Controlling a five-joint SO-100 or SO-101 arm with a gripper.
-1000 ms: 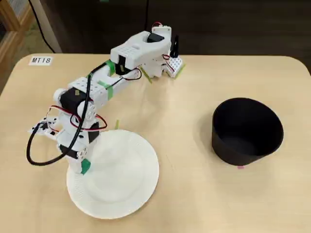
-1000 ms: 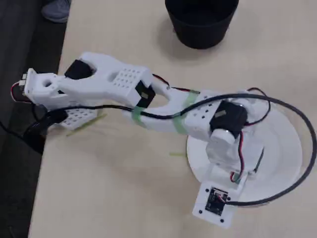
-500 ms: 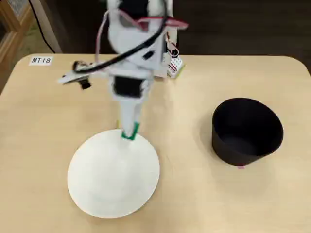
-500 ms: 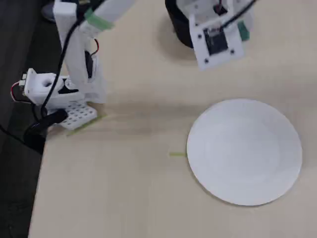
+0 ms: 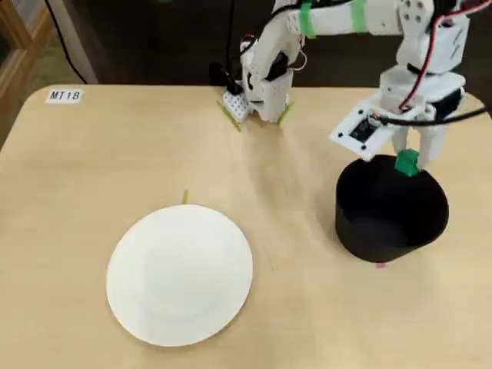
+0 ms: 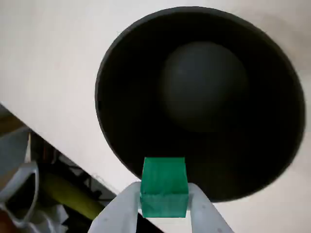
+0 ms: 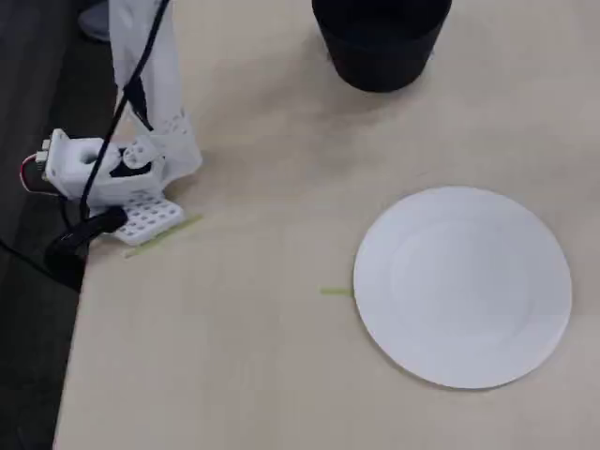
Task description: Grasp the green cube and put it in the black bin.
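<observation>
Gripper (image 6: 164, 206): two white fingers (image 6: 121, 213) closed on the green cube (image 6: 164, 187), one against each side face; seen in the wrist view entering from the bottom edge. In a fixed view the gripper (image 5: 409, 161) hangs above the near-back rim of the black bin (image 5: 390, 223), cube (image 5: 407, 162) held clear of the table.

Green cube: clamped between the fingertips, upright, top face level. In the wrist view it overlaps the lower rim of the bin (image 6: 112, 141), partly over the opening and partly over the rim.

Black bin: round, open-topped, dark interior with nothing visible inside. Stands on the table (image 5: 77, 192) at the right in a fixed view, near the right table edge; at the top edge in the other (image 7: 380, 56), cut off by the frame.

White plate (image 5: 181, 273): round, flat on the table, well apart from the bin; bare tabletop lies between them. Also visible in the other fixed view (image 7: 464, 286).

Arm base (image 5: 257, 96): at the far table edge in a fixed view, on a perforated mount; at the left edge in the other (image 7: 103, 173).

Label "MT18" (image 5: 64, 96): far left corner of the table.
</observation>
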